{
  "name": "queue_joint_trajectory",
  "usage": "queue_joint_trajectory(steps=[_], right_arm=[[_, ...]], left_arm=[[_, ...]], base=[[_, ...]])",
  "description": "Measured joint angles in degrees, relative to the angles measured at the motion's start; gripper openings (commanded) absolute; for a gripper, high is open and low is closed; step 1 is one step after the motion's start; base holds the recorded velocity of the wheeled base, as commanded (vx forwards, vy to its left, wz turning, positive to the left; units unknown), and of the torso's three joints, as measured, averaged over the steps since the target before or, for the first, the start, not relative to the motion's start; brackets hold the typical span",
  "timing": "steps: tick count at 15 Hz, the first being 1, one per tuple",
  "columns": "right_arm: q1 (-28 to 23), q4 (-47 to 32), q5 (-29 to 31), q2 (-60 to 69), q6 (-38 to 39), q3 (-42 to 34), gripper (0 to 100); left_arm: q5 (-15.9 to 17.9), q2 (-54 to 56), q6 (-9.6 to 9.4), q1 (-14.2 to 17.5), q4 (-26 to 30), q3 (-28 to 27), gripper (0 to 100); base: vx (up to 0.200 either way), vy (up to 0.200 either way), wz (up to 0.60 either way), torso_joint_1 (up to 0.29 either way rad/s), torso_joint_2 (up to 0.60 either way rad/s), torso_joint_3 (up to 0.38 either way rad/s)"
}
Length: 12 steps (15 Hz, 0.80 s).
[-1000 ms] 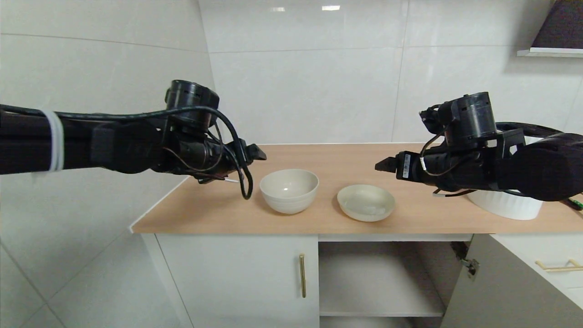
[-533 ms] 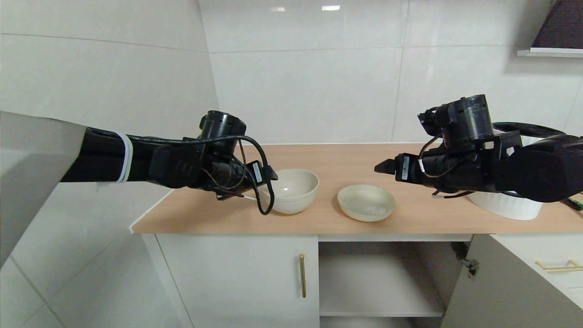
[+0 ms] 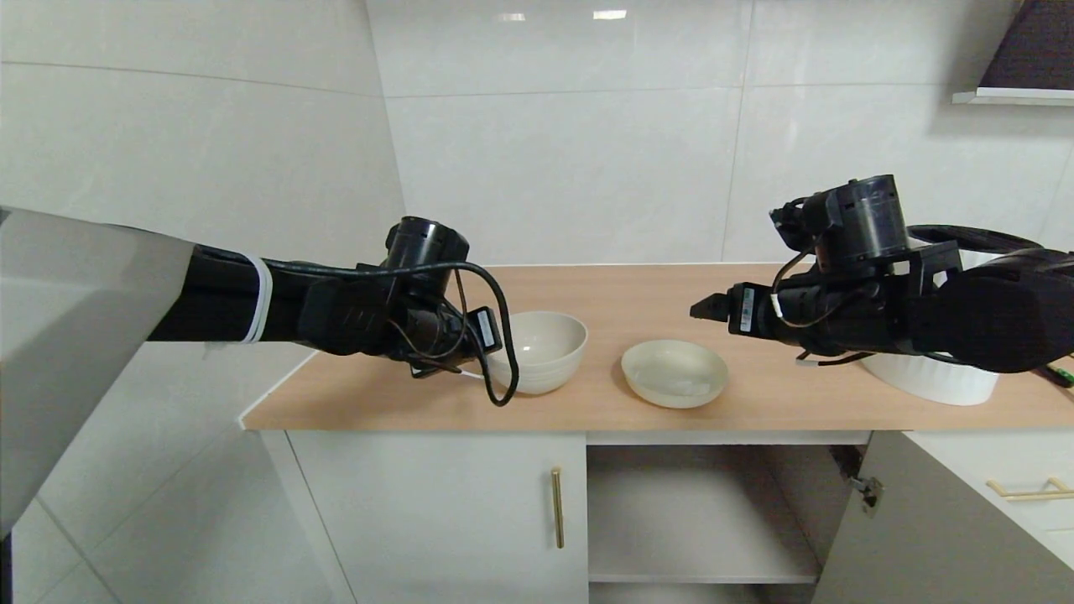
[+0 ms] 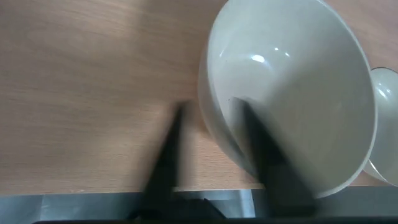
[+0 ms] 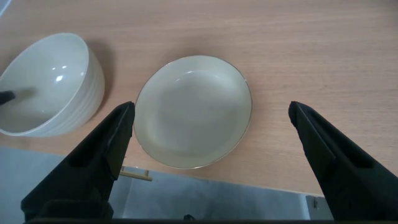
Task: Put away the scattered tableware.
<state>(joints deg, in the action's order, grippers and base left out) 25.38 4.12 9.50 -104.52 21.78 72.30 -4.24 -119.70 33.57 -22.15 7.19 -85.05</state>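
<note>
Straddling the bowl (image 4: 298, 106) rim with our open left gripper (image 4: 210, 107).
A skewed pinch may tip it; our right gripper (image 5: 210, 111) hangs open near the plate (image 5: 193, 124).

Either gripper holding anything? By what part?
Nothing held. Left gripper is open, straddling the bowl's rim; right gripper is open above the plate.

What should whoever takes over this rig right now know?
Left gripper: open, jaws astride the bowl's wall, one inside and one outside, not clamped.
Right gripper: open, empty, above the plate.
Bowl and plate sit apart on the counter. The cabinet below stands open.
Done: nothing put away.
Left: grip the bowl, stow it, then the plate.
</note>
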Motion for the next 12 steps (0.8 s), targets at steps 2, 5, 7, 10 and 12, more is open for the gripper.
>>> queue_joint_trajectory(steps=[2, 5, 7, 10, 12], right_arm=[[0.0, -0.1, 0.2, 0.0, -0.1, 0.1, 100], [-0.1, -0.3, 0.6, 0.0, -0.1, 0.1, 100], [-0.1, -3.0, 1.4, -0.6, -0.1, 0.6, 100], [-0.1, -9.9, 7.7, -3.4, -0.2, 3.9, 100], [-0.1, -10.5, 9.0, -5.8, -0.1, 5.5, 100]], left_arm=[[0.0, 0.1, -0.05, 0.0, 0.2, 0.1, 0], [-0.1, 1.6, -0.21, 0.0, 0.2, 0.7, 0], [0.0, 3.0, -0.34, 0.0, 0.2, 1.4, 0], [0.0, 4.3, -0.35, 0.0, 0.2, 1.9, 0], [0.0, 4.7, -0.34, 0.0, 0.2, 2.0, 0]], base=[[0.0, 0.0, 0.0, 0.0, 0.0, 0.0], [0.0, 0.0, 0.0, 0.0, 0.0, 0.0], [0.0, 0.0, 0.0, 0.0, 0.0, 0.0], [0.0, 0.0, 0.0, 0.0, 0.0, 0.0], [0.0, 0.0, 0.0, 0.0, 0.0, 0.0]])
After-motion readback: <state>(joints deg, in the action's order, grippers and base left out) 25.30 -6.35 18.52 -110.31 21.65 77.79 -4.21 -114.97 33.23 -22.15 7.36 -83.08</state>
